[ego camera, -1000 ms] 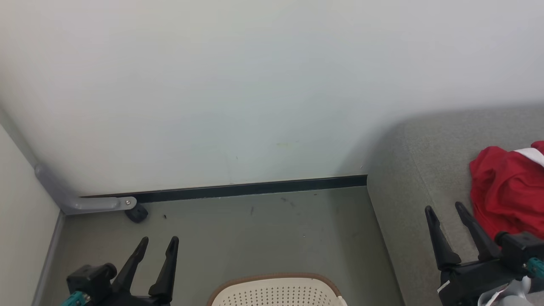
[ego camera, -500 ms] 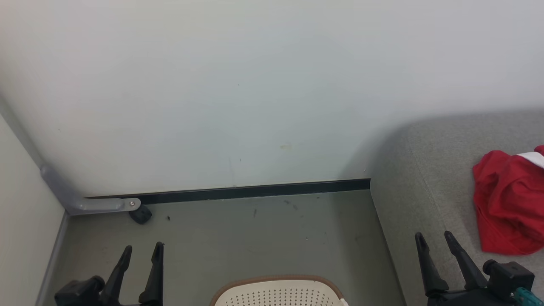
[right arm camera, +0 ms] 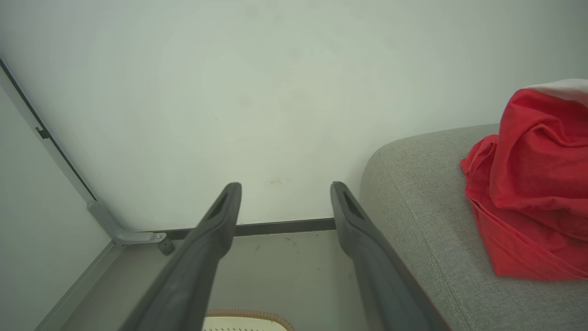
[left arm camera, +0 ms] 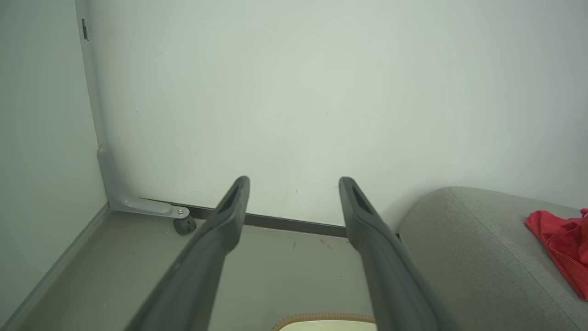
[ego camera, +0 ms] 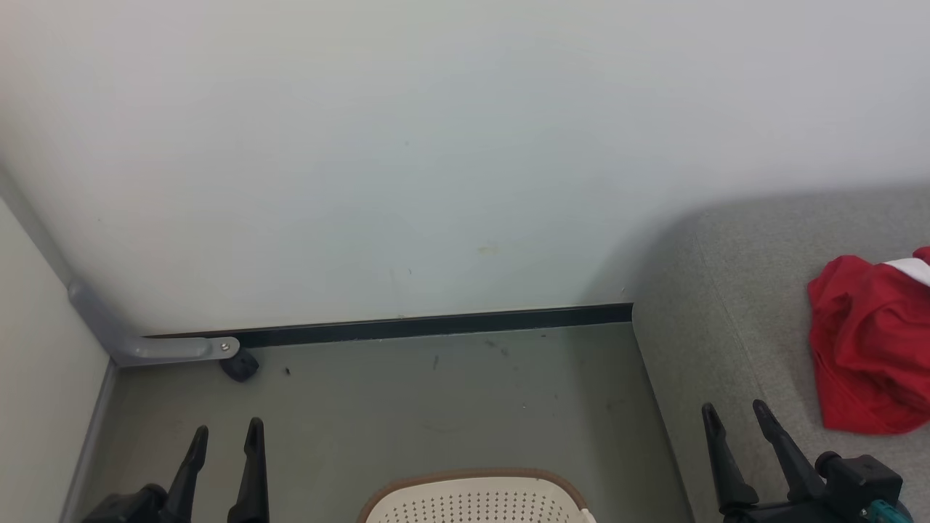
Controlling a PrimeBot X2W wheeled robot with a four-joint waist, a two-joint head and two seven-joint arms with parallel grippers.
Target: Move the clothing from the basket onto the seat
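Red clothing (ego camera: 872,341) with a white trim lies crumpled on the grey seat (ego camera: 734,305) at the right; it also shows in the right wrist view (right arm camera: 533,193) and the left wrist view (left arm camera: 562,248). The basket (ego camera: 476,497), cream with a brown rim, pokes up at the bottom middle; its inside is hidden. My left gripper (ego camera: 225,432) is open at the lower left over the floor, holding nothing. My right gripper (ego camera: 734,410) is open at the lower right over the seat's front part, left of the clothing and apart from it.
A pale wall (ego camera: 407,145) stands straight ahead with a dark baseboard (ego camera: 436,323). A grey bracket (ego camera: 145,345) and a small black caster (ego camera: 240,365) sit in the left corner. Grey-green floor (ego camera: 436,399) lies between wall, basket and seat.
Both grippers have dropped toward the bottom of the head view, staying open. The right gripper has drawn back from the red clothing, which lies still on the seat.
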